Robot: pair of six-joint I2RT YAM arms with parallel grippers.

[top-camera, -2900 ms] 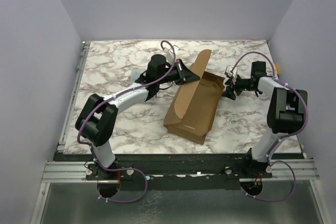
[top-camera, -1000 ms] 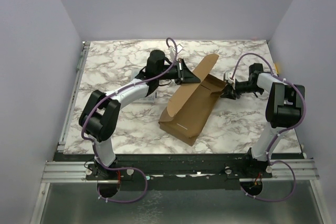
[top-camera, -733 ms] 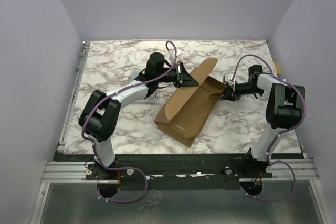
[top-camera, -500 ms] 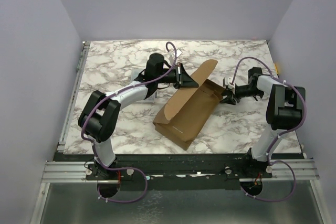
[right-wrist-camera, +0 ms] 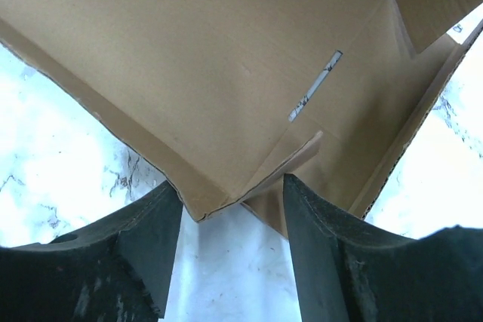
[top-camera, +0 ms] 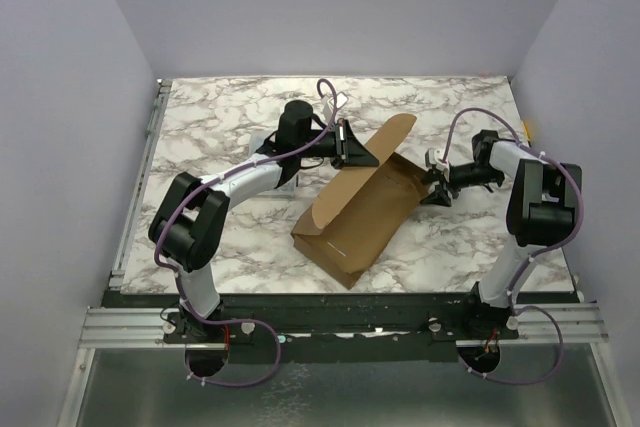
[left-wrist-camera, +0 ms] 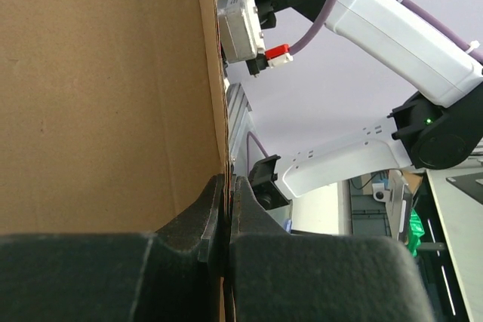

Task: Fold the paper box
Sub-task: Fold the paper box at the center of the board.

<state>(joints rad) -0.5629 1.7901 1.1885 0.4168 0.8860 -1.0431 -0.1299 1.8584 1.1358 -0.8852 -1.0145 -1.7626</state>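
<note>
Our right fingers [right-wrist-camera: 167, 209] have narrowed but are not gripping the paper box [top-camera: 360, 209], whose corner now lies loose on the bench [top-camera: 220, 117] just ahead of their tips. Our left fingers [left-wrist-camera: 226, 194] stay clenched on its raised flap [top-camera: 392, 132], so we can regrip for folding.

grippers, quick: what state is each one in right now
left gripper: closed, pinching the edge of a panel of the cardboard box
right gripper: open, fingers apart at a corner of the box, not gripping it
</note>
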